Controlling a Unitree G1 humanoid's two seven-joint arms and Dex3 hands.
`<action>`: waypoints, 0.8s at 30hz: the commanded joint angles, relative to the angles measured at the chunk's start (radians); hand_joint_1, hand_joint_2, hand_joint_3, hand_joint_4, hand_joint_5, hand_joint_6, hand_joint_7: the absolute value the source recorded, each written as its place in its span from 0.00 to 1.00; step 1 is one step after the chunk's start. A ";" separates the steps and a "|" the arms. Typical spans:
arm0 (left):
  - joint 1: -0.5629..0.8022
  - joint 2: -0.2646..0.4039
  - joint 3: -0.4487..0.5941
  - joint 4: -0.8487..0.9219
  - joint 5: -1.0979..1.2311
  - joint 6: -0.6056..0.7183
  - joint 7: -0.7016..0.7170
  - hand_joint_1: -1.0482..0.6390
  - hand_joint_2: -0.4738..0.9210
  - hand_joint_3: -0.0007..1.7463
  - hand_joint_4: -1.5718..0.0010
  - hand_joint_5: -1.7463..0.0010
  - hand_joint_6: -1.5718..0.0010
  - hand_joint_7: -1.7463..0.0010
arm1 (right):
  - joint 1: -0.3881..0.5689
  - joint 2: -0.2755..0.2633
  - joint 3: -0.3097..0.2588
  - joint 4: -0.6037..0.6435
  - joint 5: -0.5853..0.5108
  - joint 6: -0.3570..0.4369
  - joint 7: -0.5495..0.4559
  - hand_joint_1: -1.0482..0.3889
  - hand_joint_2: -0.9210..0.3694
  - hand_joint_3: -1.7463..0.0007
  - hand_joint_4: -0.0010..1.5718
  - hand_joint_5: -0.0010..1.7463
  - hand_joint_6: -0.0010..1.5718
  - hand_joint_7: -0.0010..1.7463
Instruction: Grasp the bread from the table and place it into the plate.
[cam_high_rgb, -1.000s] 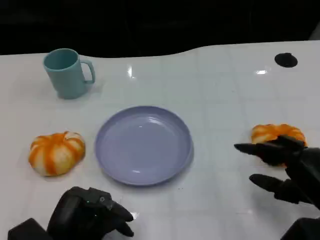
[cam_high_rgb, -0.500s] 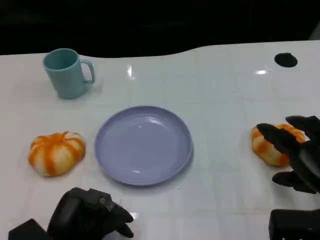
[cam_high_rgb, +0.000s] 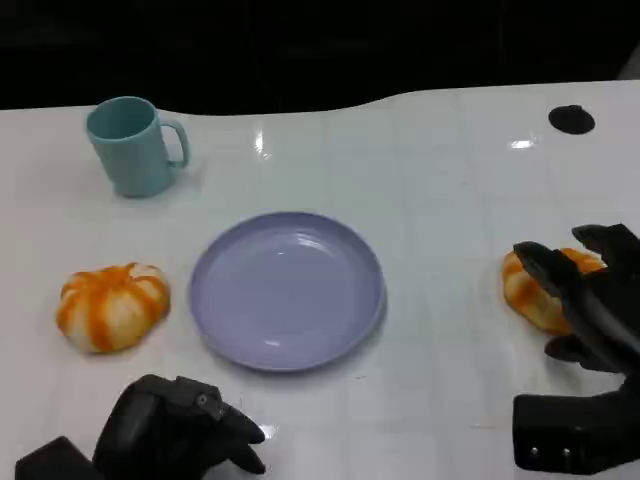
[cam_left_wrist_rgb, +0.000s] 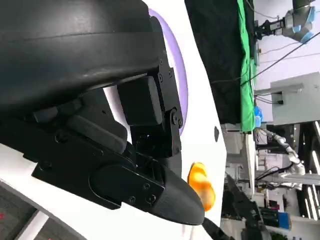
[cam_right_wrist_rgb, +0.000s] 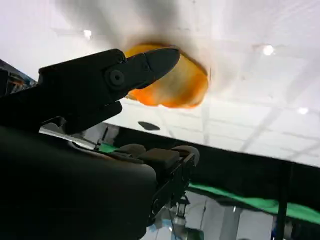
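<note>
**Step in Hand: Closing on the Right-Side Bread**

Bench (cam_high_rgb: 450, 180): a white, glossy, flat surface with a faint grid; light spots reflect on it.

Plate (cam_high_rgb: 288, 290): a round, shallow, lavender dish with a smooth raised rim, probably plastic. It stands at the middle of the bench and holds nothing.

Right robot hand (cam_high_rgb: 590, 300): black and hard-shelled. Its fingers are spread and arch over the bread (cam_high_rgb: 535, 290) at the right edge of the bench. One fingertip lies over the top of the bread. Full contact cannot be confirmed, so the grasp is judged not yet complete.

Left robot hand (cam_high_rgb: 180, 430): fingers curled in, holding nothing, low near the front edge.

The bread is a rounded, ribbed bun, orange with pale stripes, and looks soft. A second bun (cam_high_rgb: 113, 305) of the same kind lies just left of the plate.

Next move: close the fingers around the bread with light pressure, lift it, and carry it left to the plate.
</note>
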 joint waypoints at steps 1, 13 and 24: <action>0.006 0.016 0.004 -0.011 -0.001 0.000 0.002 0.00 0.99 0.00 0.09 0.62 0.00 0.87 | -0.066 -0.004 0.033 0.093 0.013 0.022 -0.010 0.38 0.09 1.00 0.03 0.28 0.22 0.01; 0.016 0.018 0.005 -0.025 -0.003 0.004 0.002 0.00 0.99 0.00 0.09 0.61 0.00 0.87 | -0.227 0.047 0.134 0.400 0.047 0.088 -0.052 0.43 0.08 0.99 0.16 0.11 0.25 0.00; 0.019 0.016 0.005 -0.030 -0.003 0.006 0.005 0.00 0.99 0.00 0.09 0.61 0.00 0.86 | -0.270 0.022 0.152 0.554 0.178 -0.162 -0.253 0.67 0.08 1.00 0.61 0.85 0.87 0.04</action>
